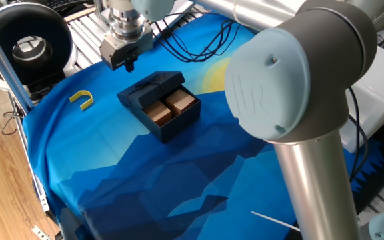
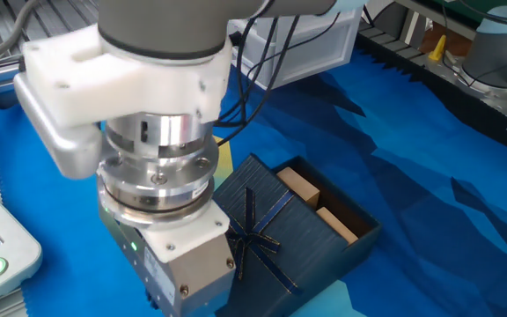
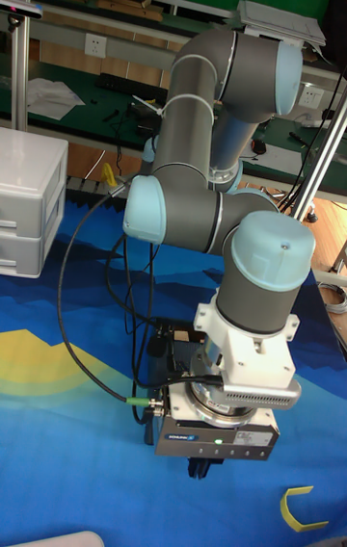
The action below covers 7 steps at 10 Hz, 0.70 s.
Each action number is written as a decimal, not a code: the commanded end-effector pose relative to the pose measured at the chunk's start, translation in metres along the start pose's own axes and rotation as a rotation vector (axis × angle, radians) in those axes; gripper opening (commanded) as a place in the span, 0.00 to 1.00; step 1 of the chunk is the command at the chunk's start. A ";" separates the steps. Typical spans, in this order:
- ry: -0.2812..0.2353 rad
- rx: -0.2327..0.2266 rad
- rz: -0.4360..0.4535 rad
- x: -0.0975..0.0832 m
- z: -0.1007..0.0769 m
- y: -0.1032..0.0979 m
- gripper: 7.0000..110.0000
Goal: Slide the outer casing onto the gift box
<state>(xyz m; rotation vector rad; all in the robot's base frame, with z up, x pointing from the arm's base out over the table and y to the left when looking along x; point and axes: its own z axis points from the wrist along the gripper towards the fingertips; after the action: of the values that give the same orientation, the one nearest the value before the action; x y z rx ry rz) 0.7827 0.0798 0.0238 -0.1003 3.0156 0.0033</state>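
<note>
the ribbed navy cardboard outer casing point(image 2: 267, 231), ribbon bow on top, half covers the gift box point(image 1: 172, 110) with two tan blocks, on the blue-clothed worktop point(image 1: 145, 173). hand point(image 1: 128, 63) hangs nearby, holding nothing; grip state unclear.

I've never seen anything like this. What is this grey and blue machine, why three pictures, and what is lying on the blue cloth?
It is one robot arm, grey tubes joined by pale blue caps. At its tip sits the end effector, two small fingers for gripping. It holds nothing; whether the fingers are open is hard to tell. Three cameras film the same moment: one from the side of the table, another close behind the arm's wrist, and a tall one facing the arm. On the cloth lies a navy gift box with two tan blocks showing inside. A navy cover with a ribbon bow lies partly over it. The end effector hovers just beyond the cover. A small yellow hook lies apart from the box.
</note>
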 end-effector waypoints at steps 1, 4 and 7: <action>0.014 -0.012 -0.007 0.000 0.013 -0.003 0.00; 0.082 0.001 -0.079 0.014 0.008 -0.012 0.00; 0.090 -0.020 -0.085 0.015 0.006 -0.007 0.00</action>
<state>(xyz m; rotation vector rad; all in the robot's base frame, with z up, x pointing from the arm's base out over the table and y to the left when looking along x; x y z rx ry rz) 0.7721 0.0705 0.0141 -0.2156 3.0835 -0.0047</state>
